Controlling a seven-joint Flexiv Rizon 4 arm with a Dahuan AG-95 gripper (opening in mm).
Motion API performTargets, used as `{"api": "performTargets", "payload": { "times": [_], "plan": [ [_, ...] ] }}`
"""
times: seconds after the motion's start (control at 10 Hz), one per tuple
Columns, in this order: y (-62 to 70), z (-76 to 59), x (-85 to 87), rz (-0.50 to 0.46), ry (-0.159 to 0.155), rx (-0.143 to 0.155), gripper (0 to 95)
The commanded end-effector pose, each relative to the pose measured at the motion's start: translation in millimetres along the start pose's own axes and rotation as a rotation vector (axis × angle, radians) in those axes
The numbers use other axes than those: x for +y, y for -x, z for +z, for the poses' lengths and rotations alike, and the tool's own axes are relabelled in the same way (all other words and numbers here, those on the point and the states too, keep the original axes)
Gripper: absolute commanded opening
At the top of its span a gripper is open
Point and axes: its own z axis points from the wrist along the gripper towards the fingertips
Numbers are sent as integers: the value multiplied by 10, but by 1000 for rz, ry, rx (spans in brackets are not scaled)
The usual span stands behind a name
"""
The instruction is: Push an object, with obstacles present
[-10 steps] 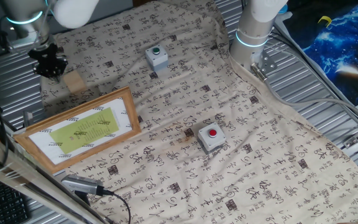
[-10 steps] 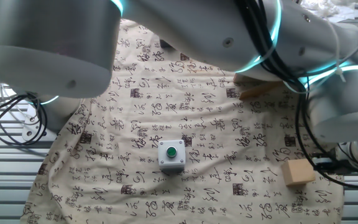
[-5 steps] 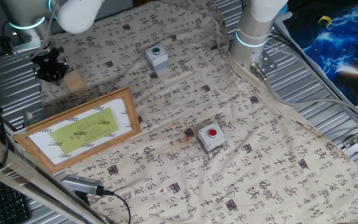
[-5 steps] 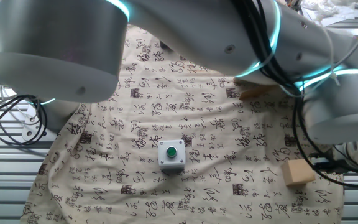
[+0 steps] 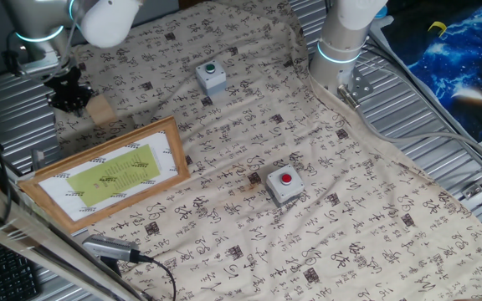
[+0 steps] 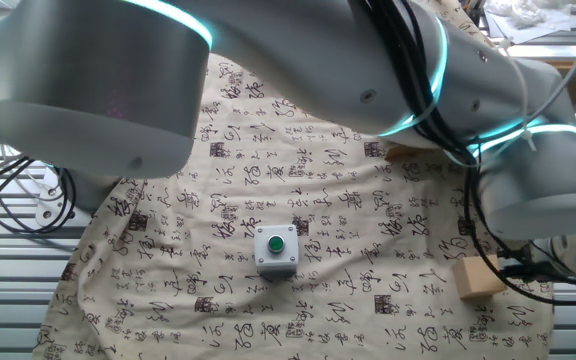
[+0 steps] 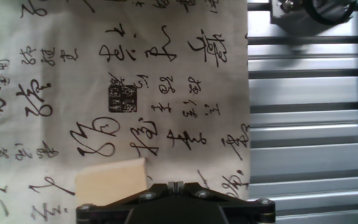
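A beige cloth (image 5: pixel 249 125) printed with black calligraphy and small seal stamps covers most of a table of ribbed grey metal slats (image 5: pixel 442 142), which show bare along the edges. At the far right lies a blue starry-patterned sheet (image 5: pixel 467 50). Near left, a black keyboard (image 5: pixel 2 272) and a silver cable plug (image 5: pixel 111 248) sit by the edge. In the other fixed view, black cables (image 6: pixel 18 195) loop at the left.

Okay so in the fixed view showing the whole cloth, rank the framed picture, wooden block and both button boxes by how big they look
1. framed picture, by far the largest
2. red button box
3. green button box, similar to red; camera distance may explain the gap
4. wooden block, smallest, partly hidden by the end effector
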Motion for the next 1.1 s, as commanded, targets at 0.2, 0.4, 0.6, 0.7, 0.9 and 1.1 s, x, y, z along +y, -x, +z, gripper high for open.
{"api": "performTargets", "payload": {
  "times": [0.2,0.4,0.6,0.7,0.9,1.1],
  "plan": [
    [-16,29,14,12,1,7,0],
    [-35,45,43,26,5,7,0],
    [-68,70,104,53,11,-1,0],
    [-85,75,140,69,14,-2,0],
    [-118,67,223,90,16,-1,0],
    [-142,40,300,107,17,0,0]
  ]
}}
